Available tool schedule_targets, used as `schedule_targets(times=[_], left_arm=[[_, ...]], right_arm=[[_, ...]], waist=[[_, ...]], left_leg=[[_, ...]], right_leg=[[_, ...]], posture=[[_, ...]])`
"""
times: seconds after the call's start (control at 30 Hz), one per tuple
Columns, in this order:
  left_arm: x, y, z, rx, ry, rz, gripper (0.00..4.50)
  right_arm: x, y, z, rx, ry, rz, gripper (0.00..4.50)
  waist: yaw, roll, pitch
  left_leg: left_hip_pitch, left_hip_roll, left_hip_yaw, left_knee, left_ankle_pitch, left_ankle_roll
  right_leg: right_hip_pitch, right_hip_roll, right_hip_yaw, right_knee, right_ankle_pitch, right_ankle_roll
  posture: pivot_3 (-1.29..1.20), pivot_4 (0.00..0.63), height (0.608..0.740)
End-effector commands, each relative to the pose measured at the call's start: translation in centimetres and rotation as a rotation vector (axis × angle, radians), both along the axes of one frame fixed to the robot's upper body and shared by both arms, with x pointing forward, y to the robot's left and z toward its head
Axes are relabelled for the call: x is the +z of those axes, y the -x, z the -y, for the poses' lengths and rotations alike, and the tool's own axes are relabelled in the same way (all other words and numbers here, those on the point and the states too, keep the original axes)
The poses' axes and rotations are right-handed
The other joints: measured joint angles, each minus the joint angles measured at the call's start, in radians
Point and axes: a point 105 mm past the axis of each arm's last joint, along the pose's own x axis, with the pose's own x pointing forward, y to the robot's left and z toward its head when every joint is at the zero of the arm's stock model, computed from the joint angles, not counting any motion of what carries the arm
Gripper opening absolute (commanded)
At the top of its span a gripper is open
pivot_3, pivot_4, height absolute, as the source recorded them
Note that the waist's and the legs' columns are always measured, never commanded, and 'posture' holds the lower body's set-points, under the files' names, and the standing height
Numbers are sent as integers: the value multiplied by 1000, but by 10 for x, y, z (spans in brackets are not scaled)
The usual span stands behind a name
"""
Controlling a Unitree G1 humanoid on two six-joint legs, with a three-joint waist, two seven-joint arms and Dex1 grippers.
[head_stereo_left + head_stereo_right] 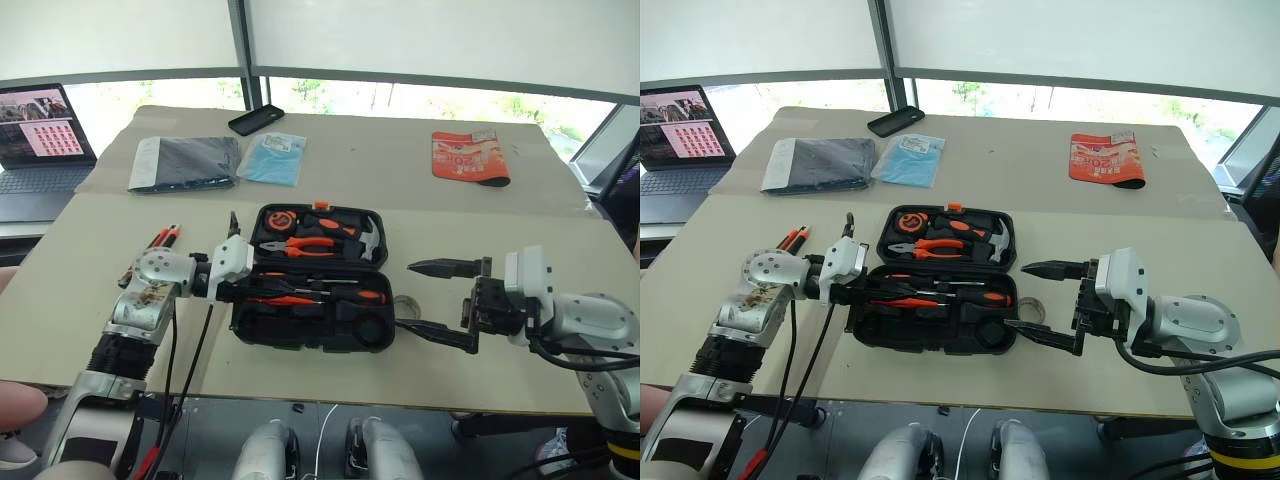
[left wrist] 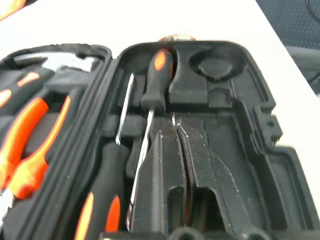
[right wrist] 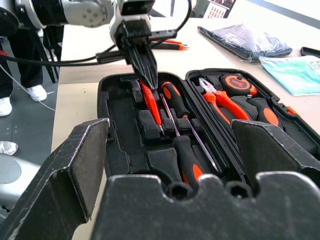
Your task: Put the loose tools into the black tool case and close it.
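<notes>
Beige table [image 1: 330, 180] by windows; laptop [image 1: 40, 140] at L edge. Black tool case [image 1: 312, 280] open. L gripper [image 3: 150, 75] jaws closed on the slim orange tester screwdriver [image 3: 150, 107]; R gripper [image 1: 440, 300] jaws wide, empty.

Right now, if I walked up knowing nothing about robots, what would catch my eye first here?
Probably the black tool case lying open in the middle of the table, with orange-handled pliers in its far half. Then the two arms flanking it: the left gripper has its fingers shut over the slim orange screwdriver in the near half, while the right gripper hangs wide open beside the case.
</notes>
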Motion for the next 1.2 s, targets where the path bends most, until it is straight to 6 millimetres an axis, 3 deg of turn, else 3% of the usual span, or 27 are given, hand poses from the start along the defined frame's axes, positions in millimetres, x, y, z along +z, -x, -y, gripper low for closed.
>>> schedule_targets(times=[0.03,0.37,0.63,0.9,1.2], left_arm=[[-5,2,3,-37,-21,39,32],[-21,-5,-4,-5,-119,64,32],[-22,-15,-4,63,-104,58,32],[-12,-17,1,108,7,-10,32],[-30,-16,-5,136,-106,-35,32]], right_arm=[[6,4,-1,9,-25,28,4500],[3,6,-3,7,-40,19,4500],[2,5,-6,11,-48,13,4500],[1,7,-7,14,-52,3,4500],[0,6,-10,18,-54,-3,4500]], waist=[[0,0,0],[-1,0,0],[0,0,0],[2,0,0],[0,0,0]], left_leg=[[0,0,0,0,0,0],[0,0,0,0,-1,2],[1,0,0,1,0,1],[1,0,0,1,0,1],[1,0,0,1,0,1]], right_leg=[[0,0,0,0,0,0],[0,0,0,0,0,0],[0,0,0,1,0,0],[1,0,0,1,1,1],[1,0,0,1,1,1]], posture=[[0,150,740],[0,150,740],[0,150,740],[0,150,740],[0,150,740]])
